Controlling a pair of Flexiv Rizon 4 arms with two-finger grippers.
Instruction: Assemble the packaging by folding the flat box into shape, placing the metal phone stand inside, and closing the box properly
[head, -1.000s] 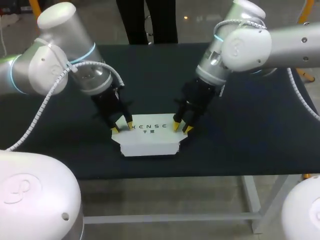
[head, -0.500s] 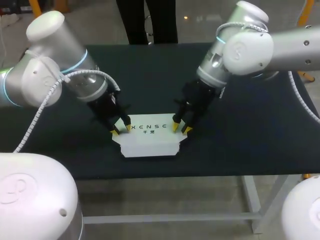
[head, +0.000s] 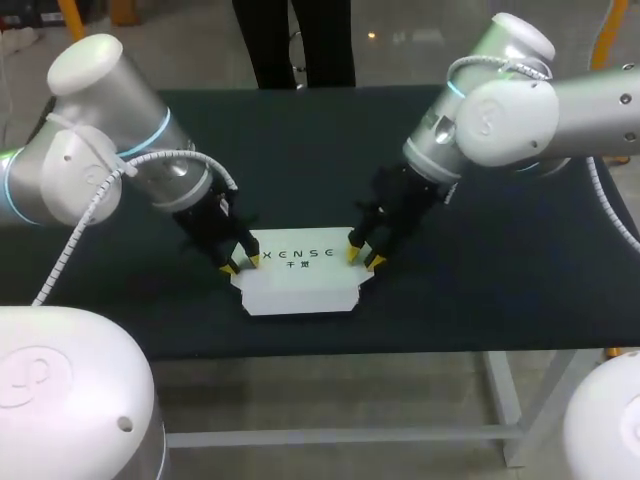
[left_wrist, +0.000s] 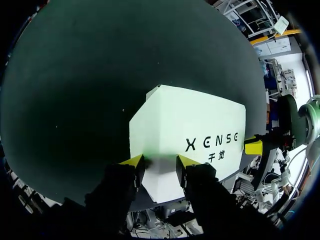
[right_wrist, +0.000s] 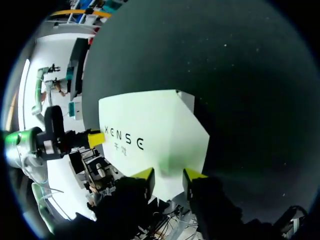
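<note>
A white flat box (head: 300, 281) with dark print lies near the table's front edge. My left gripper (head: 241, 265) stands at the box's left end, open, its yellow tips straddling the box's (left_wrist: 190, 120) near corner, which sits between the left gripper's (left_wrist: 160, 161) fingers. My right gripper (head: 364, 259) stands at the box's right end, open as well, with the box's (right_wrist: 155, 130) edge between the right gripper's (right_wrist: 169, 175) fingers. Each wrist view shows a yellow tip of the other arm at the box's far end. No metal phone stand is in view.
The dark table (head: 300, 150) stretches bare behind the box and to both sides. Its front edge (head: 330, 350) runs close below the box.
My left arm has swung lower and its gripper has slid a little along the box's left end, fingers slightly closer together. The right gripper has stayed at the right end.
</note>
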